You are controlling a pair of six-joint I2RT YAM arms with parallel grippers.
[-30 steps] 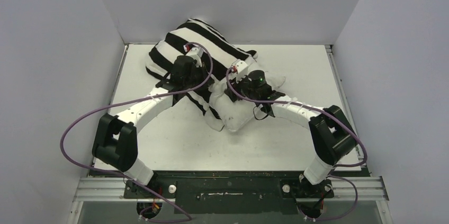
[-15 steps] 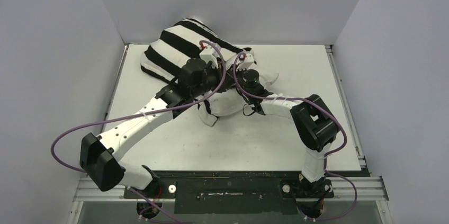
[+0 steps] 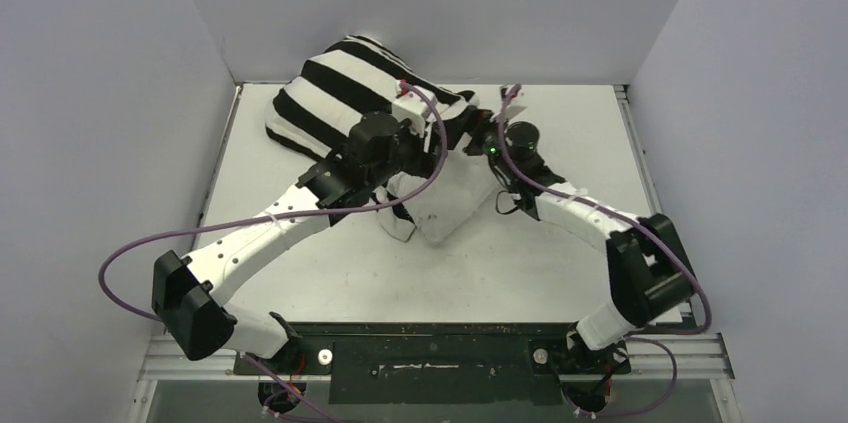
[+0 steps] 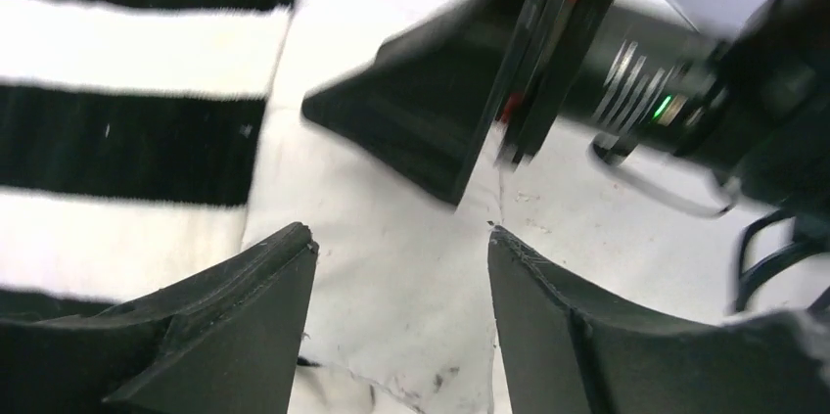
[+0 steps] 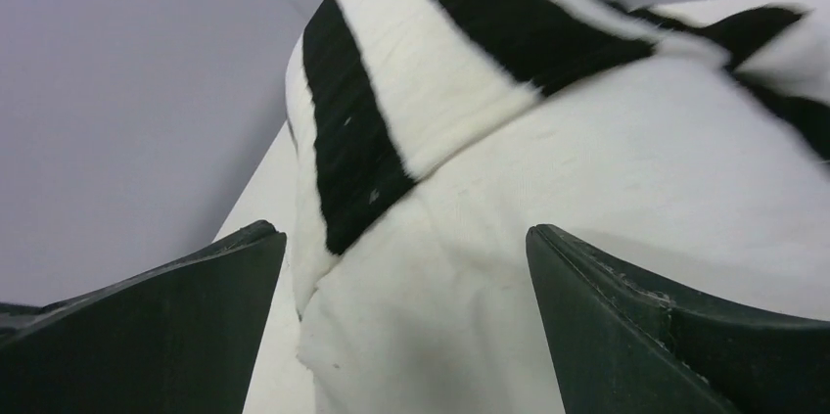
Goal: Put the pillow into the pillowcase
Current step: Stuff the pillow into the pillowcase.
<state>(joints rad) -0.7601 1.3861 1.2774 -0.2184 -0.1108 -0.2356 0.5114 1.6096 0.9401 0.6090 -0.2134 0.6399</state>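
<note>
The black-and-white striped pillowcase lies bunched at the back left, against the back wall. The off-white pillow is partly inside it; its bare end sticks out toward the table's middle. My left gripper hangs open over that bare end, beside the pillowcase's rim, with only the white pillow showing between its fingers. My right gripper faces it from the right, wide open and holding nothing. In the right wrist view the pillow and the striped pillowcase fill the frame beyond the open gripper.
The white table is boxed in by grey walls at the back and on both sides. Purple cables loop off both arms. The right gripper's black finger reaches in close ahead of my left gripper.
My left gripper was shut half a second ago and has let go. The right arm has drawn back to the right. More of the pillow's bare end shows than half a second ago.
</note>
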